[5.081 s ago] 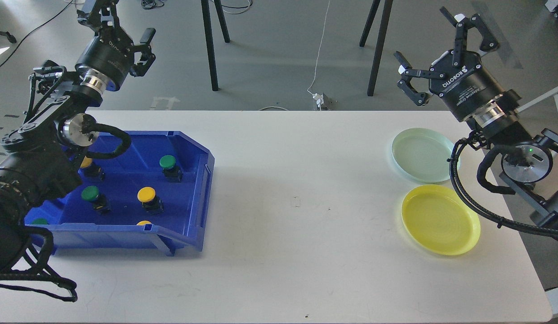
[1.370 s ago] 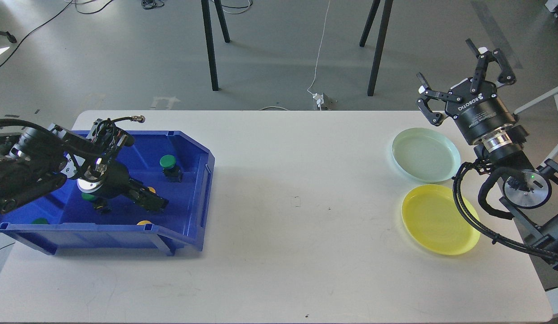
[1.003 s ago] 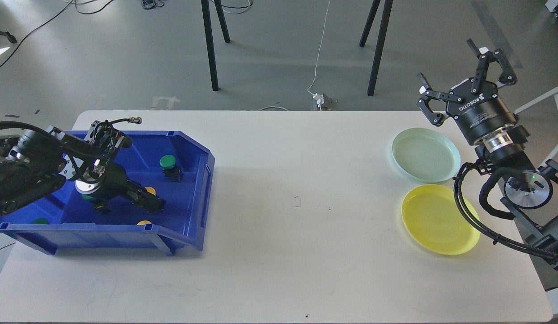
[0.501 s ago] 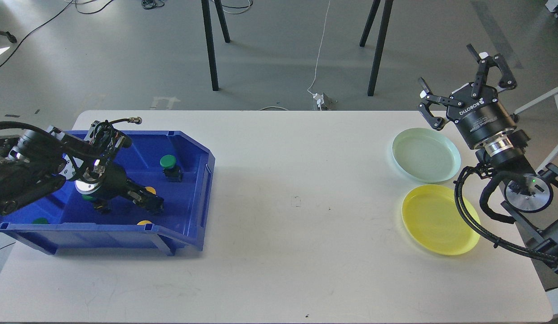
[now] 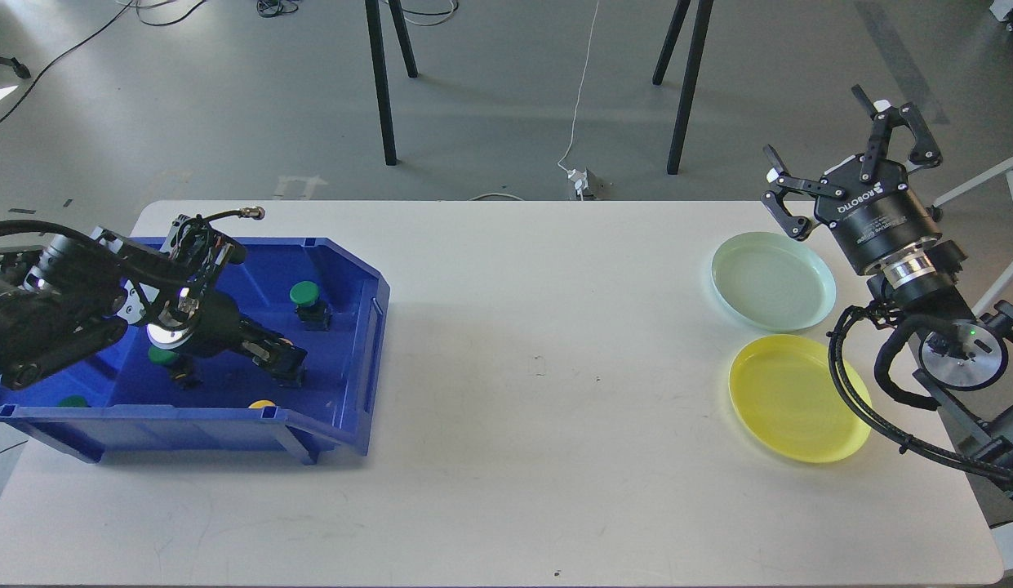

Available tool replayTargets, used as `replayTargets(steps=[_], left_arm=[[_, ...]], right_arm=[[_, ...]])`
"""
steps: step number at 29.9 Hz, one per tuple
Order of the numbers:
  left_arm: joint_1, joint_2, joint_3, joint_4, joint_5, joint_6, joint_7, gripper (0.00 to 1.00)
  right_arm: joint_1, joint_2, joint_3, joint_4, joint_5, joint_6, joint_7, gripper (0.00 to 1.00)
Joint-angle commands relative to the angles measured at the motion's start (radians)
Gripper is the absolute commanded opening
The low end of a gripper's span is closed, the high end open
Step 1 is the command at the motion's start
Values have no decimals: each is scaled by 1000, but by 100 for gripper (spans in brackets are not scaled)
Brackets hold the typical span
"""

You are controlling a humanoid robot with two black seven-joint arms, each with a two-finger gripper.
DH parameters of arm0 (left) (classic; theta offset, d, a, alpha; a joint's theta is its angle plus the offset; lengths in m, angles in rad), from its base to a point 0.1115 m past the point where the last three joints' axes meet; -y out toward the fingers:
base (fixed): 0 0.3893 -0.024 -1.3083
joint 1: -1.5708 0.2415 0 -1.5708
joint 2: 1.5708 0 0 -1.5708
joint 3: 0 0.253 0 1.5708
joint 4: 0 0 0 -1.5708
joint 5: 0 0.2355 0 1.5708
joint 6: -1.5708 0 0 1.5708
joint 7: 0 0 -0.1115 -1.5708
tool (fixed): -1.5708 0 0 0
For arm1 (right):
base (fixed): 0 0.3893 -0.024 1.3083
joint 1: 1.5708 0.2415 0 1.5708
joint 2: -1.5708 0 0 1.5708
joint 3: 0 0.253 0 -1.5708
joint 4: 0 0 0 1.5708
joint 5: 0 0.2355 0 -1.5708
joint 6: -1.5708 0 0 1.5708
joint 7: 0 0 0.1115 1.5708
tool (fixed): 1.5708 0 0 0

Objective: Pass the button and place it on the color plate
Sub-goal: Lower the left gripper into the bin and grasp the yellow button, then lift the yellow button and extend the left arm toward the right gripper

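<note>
My left gripper (image 5: 284, 365) is down inside the blue bin (image 5: 355, 359). Its dark fingers stand close together around a yellow button (image 5: 284, 344), which is mostly hidden by them. Other buttons lie in the bin: a green one (image 5: 304, 292) at the back, a green one (image 5: 162, 356) under my wrist, a green one (image 5: 72, 401) and a yellow one (image 5: 263, 403) by the front wall. My right gripper (image 5: 828, 131) is open and empty, raised behind the pale green plate (image 5: 773, 280). A yellow plate (image 5: 800, 398) lies in front of it.
The white table (image 5: 539, 408) stretches between the bin on the left and the two plates on the right. Stand legs (image 5: 381, 82) and a white cable (image 5: 584, 90) are on the floor behind the table.
</note>
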Motion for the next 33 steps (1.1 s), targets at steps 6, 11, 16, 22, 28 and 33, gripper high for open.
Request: replayTargets(steps=[6, 11, 16, 22, 28, 33], left_arm=[[0, 3, 0, 0, 3, 2, 0, 10], [-1, 6, 0, 0, 3, 2, 0, 8], [-15, 26, -6, -14, 0, 0, 0, 8], [-21, 113, -55, -63, -2, -7, 0, 9], [-21, 289, -148, -254, -2, -9, 0, 9], [-20, 403, -253, -341, -3, -29, 0, 9]], right_arm=[[-3, -8, 1, 0, 0, 0, 0, 99], [-5, -8, 1, 0, 0, 0, 0, 99], [-9, -8, 1, 0, 0, 0, 0, 99], [-9, -8, 1, 0, 0, 0, 0, 99], [-9, -8, 0, 0, 0, 0, -2, 99], [-15, -20, -2, -6, -3, 0, -3, 99]])
